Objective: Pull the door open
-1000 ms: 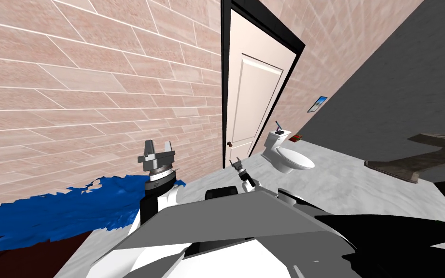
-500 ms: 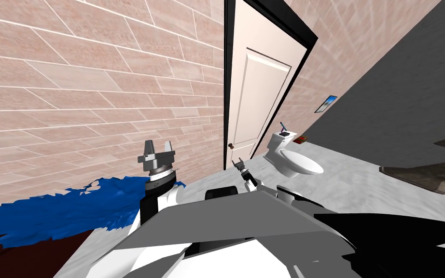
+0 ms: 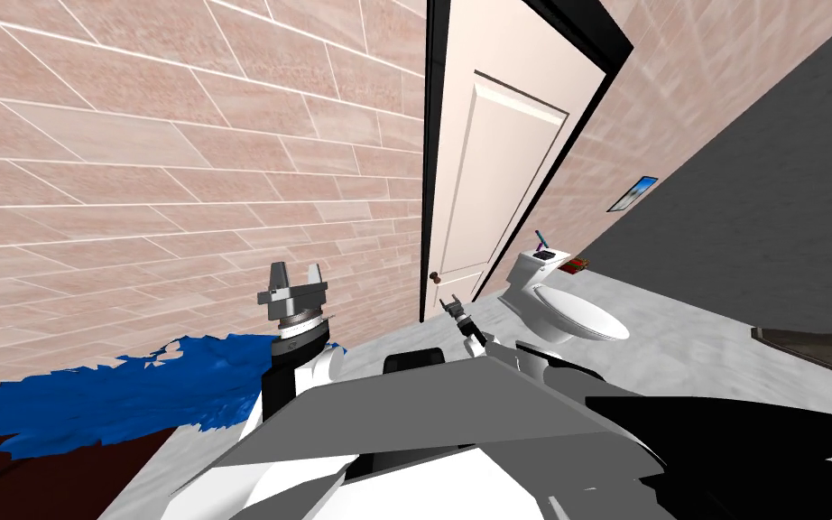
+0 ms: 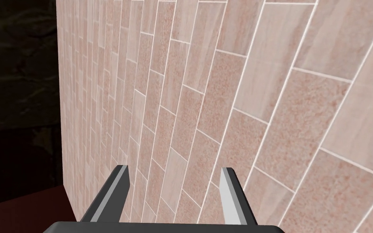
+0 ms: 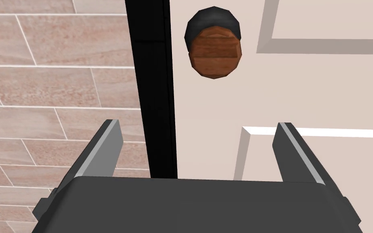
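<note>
Well to the left of the door, the left gripper (image 3: pixel 297 269) is held upright beside the pink tiled wall (image 3: pixel 134 181), its fingers spread and nothing between them. I'd guess it is parked there simply to stay out of the way. On the floor on that same side of the door lies a crumpled blue sheet (image 3: pixel 134 397).

The door (image 3: pixel 495 181) itself is pale, panelled and set in a black frame (image 5: pixel 151 81). It looks closed, flush in the frame. Its brown knob (image 5: pixel 213 46) sits on the left edge, just beside the frame, so that is the side that should swing toward the robot.

The right gripper (image 5: pixel 198 124) is stretched out low toward the knob, fingers parted and gripping nothing. The knob is ahead of it, not yet between the fingers. The spread seems meant to let them close around the knob once the hand comes level with it.

To the right of the door stands a white toilet (image 3: pixel 577 316), near enough to limit room on that side.
</note>
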{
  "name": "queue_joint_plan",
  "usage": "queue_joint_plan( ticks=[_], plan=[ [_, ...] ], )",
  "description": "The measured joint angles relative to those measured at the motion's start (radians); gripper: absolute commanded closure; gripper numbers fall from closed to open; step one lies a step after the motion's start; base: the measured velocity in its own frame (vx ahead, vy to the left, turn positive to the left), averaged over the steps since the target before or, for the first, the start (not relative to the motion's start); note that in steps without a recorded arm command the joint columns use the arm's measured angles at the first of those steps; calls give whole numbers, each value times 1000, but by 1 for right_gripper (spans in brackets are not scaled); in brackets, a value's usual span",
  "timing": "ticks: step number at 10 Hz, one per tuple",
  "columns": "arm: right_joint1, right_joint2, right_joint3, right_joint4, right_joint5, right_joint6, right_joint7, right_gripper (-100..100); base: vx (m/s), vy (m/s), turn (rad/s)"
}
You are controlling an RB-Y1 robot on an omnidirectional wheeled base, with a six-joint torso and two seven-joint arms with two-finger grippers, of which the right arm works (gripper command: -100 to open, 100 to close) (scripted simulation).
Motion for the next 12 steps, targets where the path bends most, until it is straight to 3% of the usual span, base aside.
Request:
queue_joint_plan(
  ticks=[1,2,3,4,6,7,9,10,11,12],
  plan=[
    [-4,-8,8,3,-13,2,-7,-100,55,-6,19],
    [-16,1,19,40,-16,-8,-26,-100,22,-3,3],
    [-17,2,20,46,-16,-11,-31,-100,112,64,266],
    [7,-29,2,-6,-28,2,-14,-100,160,49,113],
    [-2,-13,3,52,-22,-20,-45,-100,108,46,93],
    [23,-40,-11,21,-31,-19,-41,-100,131,45,115],
    [6,-18,-12,98,-26,-40,-76,-100,126,40,176],
    [1,1,-15,174,-23,-67,-112,-100,152,42,117],
    [8,-15,-24,172,-28,-68,-120,-100,64,21,-41],
    [24,-37,-32,136,-34,-57,-105,-100,2,4,-25]
  ],
)
